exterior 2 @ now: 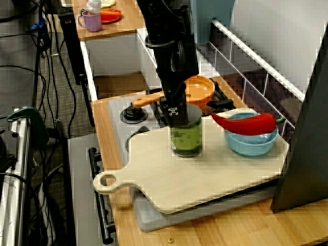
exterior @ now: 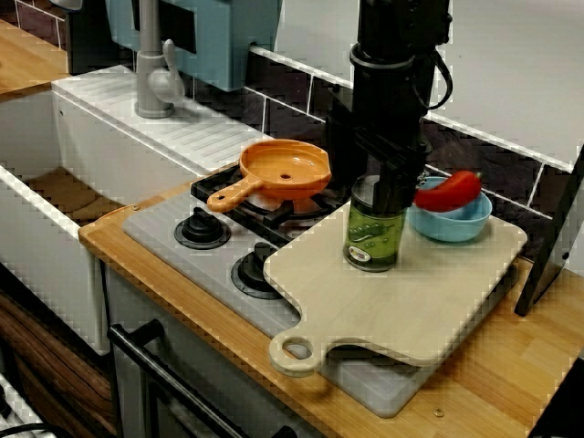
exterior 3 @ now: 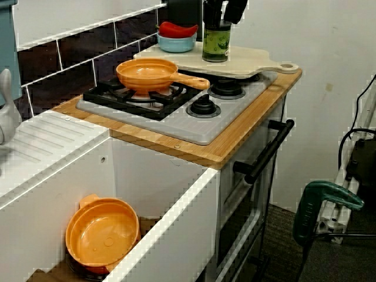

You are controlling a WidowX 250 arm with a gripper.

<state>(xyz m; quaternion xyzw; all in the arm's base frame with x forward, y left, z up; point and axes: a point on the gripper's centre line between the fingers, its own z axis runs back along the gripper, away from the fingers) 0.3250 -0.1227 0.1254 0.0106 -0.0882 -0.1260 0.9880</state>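
One green jar point(exterior: 372, 239) upright on cutting board point(exterior: 411, 306), top pinched between jaws, liable to tip toward right-hand blue bowl point(exterior: 453, 228) under slipping, off-centre grip.

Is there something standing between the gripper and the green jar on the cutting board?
Nothing visible does. The gripper is at the top of the green jar, its fingers reaching down over the lid. The blue bowl with the red pepper stands apart, beside the jar on the cutting board.
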